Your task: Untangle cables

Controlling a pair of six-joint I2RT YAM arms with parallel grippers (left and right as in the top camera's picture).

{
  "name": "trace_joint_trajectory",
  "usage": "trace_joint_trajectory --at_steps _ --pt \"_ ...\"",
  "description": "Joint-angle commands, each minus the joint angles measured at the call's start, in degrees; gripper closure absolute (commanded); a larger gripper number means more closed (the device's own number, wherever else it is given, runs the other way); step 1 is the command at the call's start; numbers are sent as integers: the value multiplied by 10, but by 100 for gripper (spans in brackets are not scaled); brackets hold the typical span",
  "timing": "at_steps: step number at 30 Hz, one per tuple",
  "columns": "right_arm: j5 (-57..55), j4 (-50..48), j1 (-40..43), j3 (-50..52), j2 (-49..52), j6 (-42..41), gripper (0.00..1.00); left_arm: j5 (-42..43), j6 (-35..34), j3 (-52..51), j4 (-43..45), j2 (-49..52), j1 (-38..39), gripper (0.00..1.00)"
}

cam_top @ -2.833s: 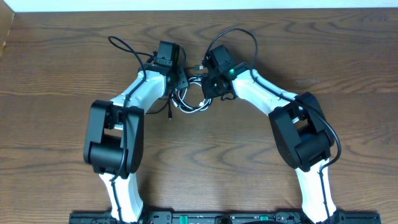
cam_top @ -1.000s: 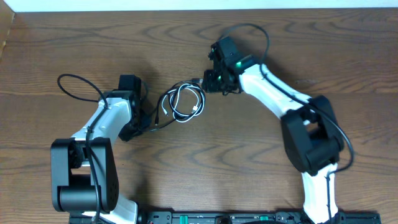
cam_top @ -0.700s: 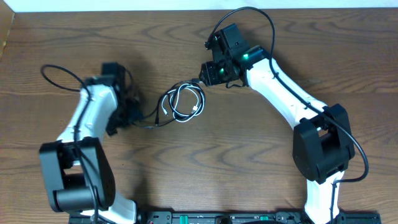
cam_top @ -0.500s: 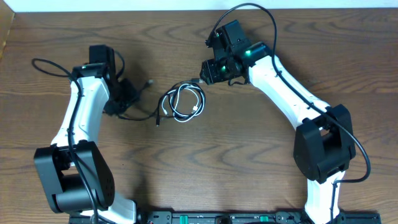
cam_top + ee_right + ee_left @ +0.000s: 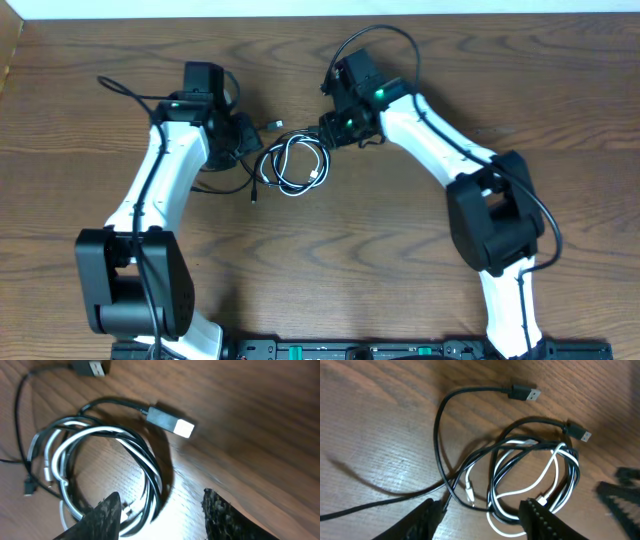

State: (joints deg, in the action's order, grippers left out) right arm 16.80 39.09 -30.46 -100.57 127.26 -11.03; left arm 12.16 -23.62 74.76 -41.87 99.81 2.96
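The cables (image 5: 296, 166) lie as one small coil on the wooden table, a white cord (image 5: 321, 164) wound together with black ones. In the left wrist view the coil (image 5: 530, 475) shows a black strand ending in a USB plug (image 5: 525, 393) and a smaller plug (image 5: 577, 433). My left gripper (image 5: 482, 521) stands open just left of the coil, with strands lying on the table under the gap. My right gripper (image 5: 165, 515) is open over the coil's right rim (image 5: 152, 477), close to a silver-tipped plug (image 5: 171, 423). Neither holds anything.
A black strand (image 5: 222, 190) trails from the coil leftward under the left arm. Thick black wires fixed to the arms loop at the back left (image 5: 125, 88) and above the right wrist (image 5: 385, 35). The table's far edge (image 5: 320, 13) runs along the top.
My left arm swung in from the far left to the coil's left side. The right gripper rose slightly. The coil stayed put.
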Motion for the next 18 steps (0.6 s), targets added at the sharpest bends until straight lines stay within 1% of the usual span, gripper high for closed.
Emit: trace_joint_trajectory --at_steps 1,3,7,9,11,12,15,18 --pt "3 -24 -22 -9 23 8 53 -24 7 3 13 24 10 45" --pt "1 -41 -29 -9 34 8 56 -21 7 3 20 35 17 45" --pt "-32 -58 -37 -9 60 8 65 0 7 3 25 49 34 45" --pt "-42 -56 -37 -9 70 8 74 3 7 3 28 54 41 45" --pt "-48 -48 -37 -9 79 8 89 2 4 3 35 59 48 45" --pt "-49 -39 -35 -9 82 8 99 2 -1 3 38 63 49 45" --pt "-49 -10 -28 -9 82 8 99 2 -18 3 47 78 52 45" --pt "-49 26 -14 -9 82 8 99 -25 -24 2 47 99 52 47"
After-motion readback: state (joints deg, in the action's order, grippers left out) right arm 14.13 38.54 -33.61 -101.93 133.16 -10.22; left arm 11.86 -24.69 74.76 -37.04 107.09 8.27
